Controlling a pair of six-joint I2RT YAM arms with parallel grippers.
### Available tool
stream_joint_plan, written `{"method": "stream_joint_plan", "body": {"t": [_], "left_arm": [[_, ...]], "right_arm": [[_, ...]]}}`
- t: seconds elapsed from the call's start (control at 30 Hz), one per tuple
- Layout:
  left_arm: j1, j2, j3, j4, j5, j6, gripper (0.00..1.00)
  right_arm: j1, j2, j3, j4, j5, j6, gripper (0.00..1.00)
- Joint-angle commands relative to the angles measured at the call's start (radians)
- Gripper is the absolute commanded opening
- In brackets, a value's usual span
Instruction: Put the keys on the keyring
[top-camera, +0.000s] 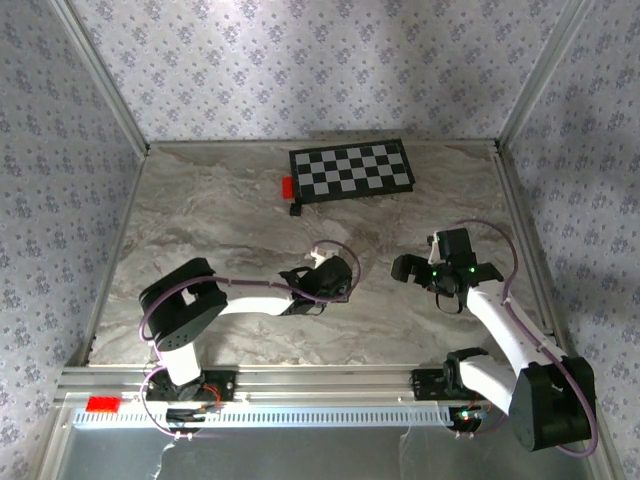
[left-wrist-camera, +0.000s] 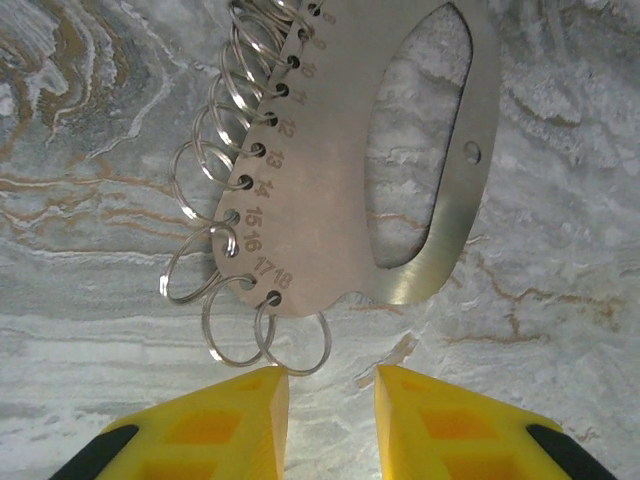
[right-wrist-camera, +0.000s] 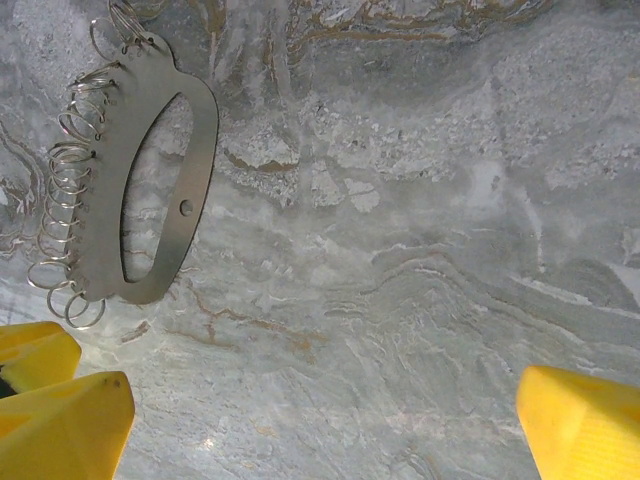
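We see a grey-veined marble table (top-camera: 200, 220) boxed in by patterned wallpaper walls. Nearest us, over the table's middle, the left gripper (left-wrist-camera: 332, 372) holds its yellow pads a little apart, with nothing between them. Towards the right edge, the right gripper (right-wrist-camera: 320, 400) is spread wide and empty. Just beyond the left pads lies a flat silvery steel plate (left-wrist-camera: 335, 150) with an oval cut-out. Thin wire rings (left-wrist-camera: 230, 120) hang through its numbered holes. By the far edge we find a black-and-white checkerboard (top-camera: 352, 172), with a small red block (top-camera: 288, 186) at its left end.
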Motion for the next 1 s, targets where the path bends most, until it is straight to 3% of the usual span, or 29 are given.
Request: {"method": "stream_joint_plan", "body": {"t": [0.0, 0.17, 0.37, 0.97], "left_arm": [[0.009, 0.013, -0.011, 0.044, -0.008, -0.034, 0.29], [0.028, 0.012, -0.022, 0.063, 0.009, -0.060, 0.37], [0.031, 0.012, -0.047, 0.098, 0.022, -0.100, 0.37], [0.043, 0.100, -0.042, 0.172, 0.047, -0.108, 0.28]], "right_arm": [[-0.007, -0.006, 0.028, 0.000, -0.006, -0.009, 1.00], [-0.009, -0.016, 0.027, -0.011, -0.003, -0.010, 1.00], [-0.013, -0.028, 0.018, -0.014, -0.004, -0.010, 1.00], [-0.029, -0.049, -0.003, -0.020, -0.013, -0.014, 1.00]]}}
